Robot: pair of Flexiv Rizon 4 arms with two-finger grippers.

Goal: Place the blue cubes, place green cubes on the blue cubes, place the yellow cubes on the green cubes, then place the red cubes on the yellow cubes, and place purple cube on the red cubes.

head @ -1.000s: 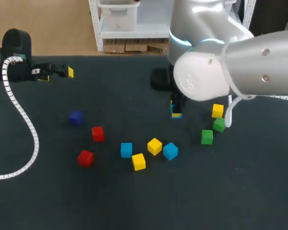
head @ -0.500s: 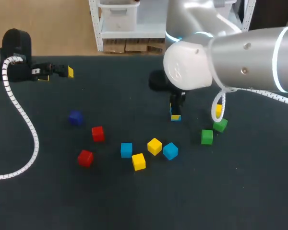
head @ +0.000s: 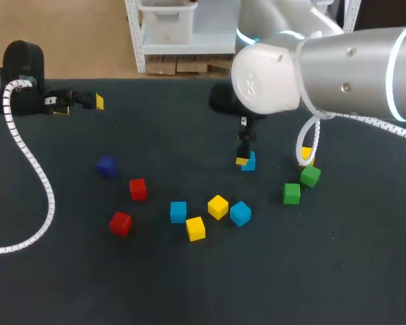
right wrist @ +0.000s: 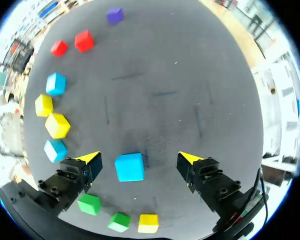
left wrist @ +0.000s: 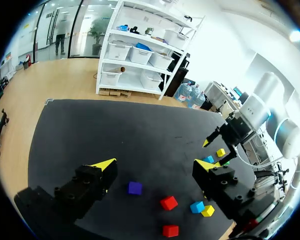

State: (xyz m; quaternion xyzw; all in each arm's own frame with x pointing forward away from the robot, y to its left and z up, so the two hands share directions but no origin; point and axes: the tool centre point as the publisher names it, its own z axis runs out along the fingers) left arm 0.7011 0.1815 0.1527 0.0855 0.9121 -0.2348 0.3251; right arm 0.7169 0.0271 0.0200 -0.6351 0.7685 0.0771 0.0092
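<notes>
The right claw point(right wrist: 139, 158) hung spread over the worktop point(head: 189, 284), with a blue cube point(right wrist: 129, 167) lying flat between its yellow tips, apart from both. Close by lay two green cubes point(head: 291, 193). The other blue cubes point(head: 178, 211), the yellow cubes point(head: 218, 206), the red cubes point(head: 138, 189) and the purple cube point(head: 107, 166) lay scattered singly. The left claw point(left wrist: 155, 164) stood spread near the worktop's far left edge

The right arm point(head: 352, 64) is showing a silver-grey shell with small dark screws, a rounded white joint cap point(head: 264, 78) and a light ring point(head: 390, 74) glowing cyan; the left arm point(head: 21, 64), black housing. A white coiled right cable point(head: 300, 147) and left cable point(head: 31, 160) are hanging off them. The left gripper point(left wrist: 155, 165) and right gripper point(right wrist: 140, 158) are showing black fingers, yellow-tipped.
</notes>
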